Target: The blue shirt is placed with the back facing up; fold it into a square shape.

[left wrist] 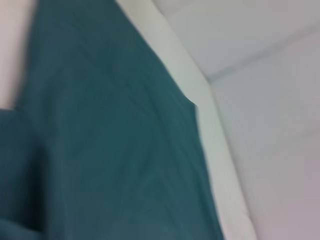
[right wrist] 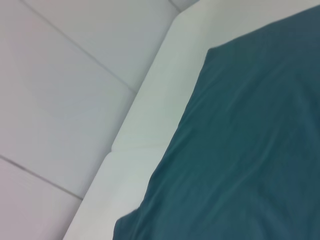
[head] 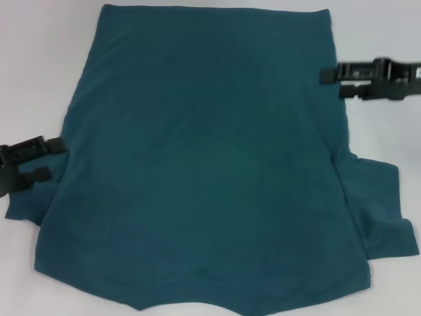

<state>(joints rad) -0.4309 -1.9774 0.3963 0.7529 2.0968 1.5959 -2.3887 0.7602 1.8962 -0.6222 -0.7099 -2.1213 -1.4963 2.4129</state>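
The blue shirt [head: 204, 164] lies spread flat on the white table [head: 39, 52], plain teal side up, with no lettering showing. Its straight hem is at the far side and both short sleeves spread out near the front. My left gripper [head: 56, 160] is at the shirt's left edge just above the left sleeve [head: 26, 201], open, its fingers over the fabric edge. My right gripper [head: 332, 83] is at the right edge near the far hem, open and holding nothing. The left wrist view shows the shirt [left wrist: 115, 150] close up, and the right wrist view shows the shirt [right wrist: 250, 150] too.
Bare white table surrounds the shirt at the left and right. The wrist views show the table's edge [right wrist: 150, 125] and a pale tiled floor [right wrist: 60, 100] beyond it. The right sleeve [head: 385, 204] sticks out toward the table's right side.
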